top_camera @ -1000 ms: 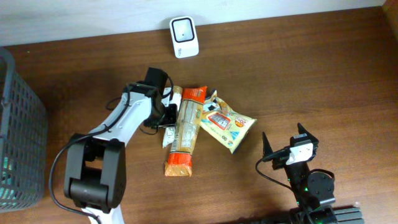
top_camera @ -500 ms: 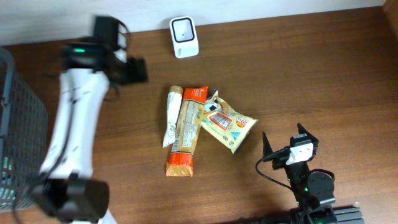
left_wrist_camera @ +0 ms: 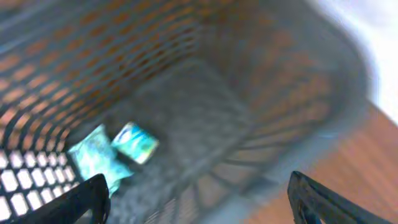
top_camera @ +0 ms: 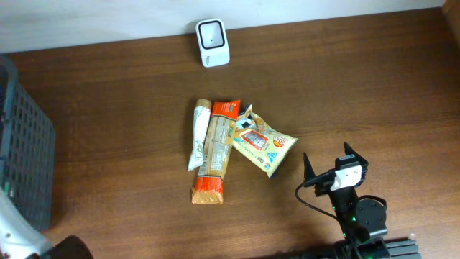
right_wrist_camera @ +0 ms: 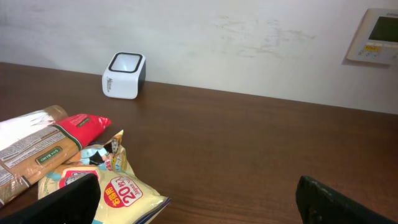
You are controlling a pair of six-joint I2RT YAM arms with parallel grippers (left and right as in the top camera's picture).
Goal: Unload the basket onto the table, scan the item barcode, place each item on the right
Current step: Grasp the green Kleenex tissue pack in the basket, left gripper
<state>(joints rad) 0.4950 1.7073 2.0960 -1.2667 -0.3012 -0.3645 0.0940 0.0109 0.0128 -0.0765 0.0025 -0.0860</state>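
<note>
Orange packet (top_camera: 213, 155) mid-table, long axis near-to-far, far end tipped slightly right, toward scanner (top_camera: 213, 43) at far edge. White pack (top_camera: 195, 144) touching its left side, yellow snack bag (top_camera: 262, 144) against its right: a grab could drag neighbours. Barcode face unclear, possibly underneath; scan may miss. Left gripper (left_wrist_camera: 199, 196) spread wide, empty, above basket (left_wrist_camera: 280, 93) at far left. Right gripper (right_wrist_camera: 202, 199) spread wide, empty, near right.

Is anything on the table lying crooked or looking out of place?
The three packets are bunched together: the yellow snack bag lies askew against the orange-ended pack, the white packet alongside. Nothing looks spilled or torn.
</note>
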